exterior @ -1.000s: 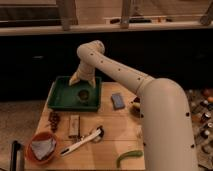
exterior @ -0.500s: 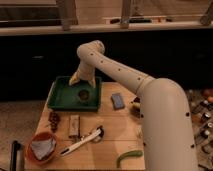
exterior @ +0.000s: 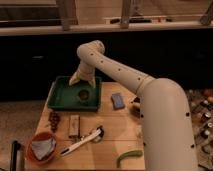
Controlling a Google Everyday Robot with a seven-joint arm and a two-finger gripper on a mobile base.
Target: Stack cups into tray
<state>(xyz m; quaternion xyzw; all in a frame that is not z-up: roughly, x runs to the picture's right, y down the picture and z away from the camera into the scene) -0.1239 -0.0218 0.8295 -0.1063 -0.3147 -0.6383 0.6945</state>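
The dark green tray [exterior: 62,95] sits at the table's far left. A small dark olive-brown cup [exterior: 84,93] stands inside it, toward its right side. My gripper [exterior: 77,81] hangs over the tray at the end of the white arm [exterior: 120,75], just above and slightly left of the cup.
An orange bowl [exterior: 35,150] holding a grey cloth sits at the front left. A white-handled utensil [exterior: 80,142], a brown block [exterior: 74,125], a dark red cluster [exterior: 54,120], a blue-grey sponge [exterior: 117,100] and a green pepper [exterior: 127,157] lie on the wooden table.
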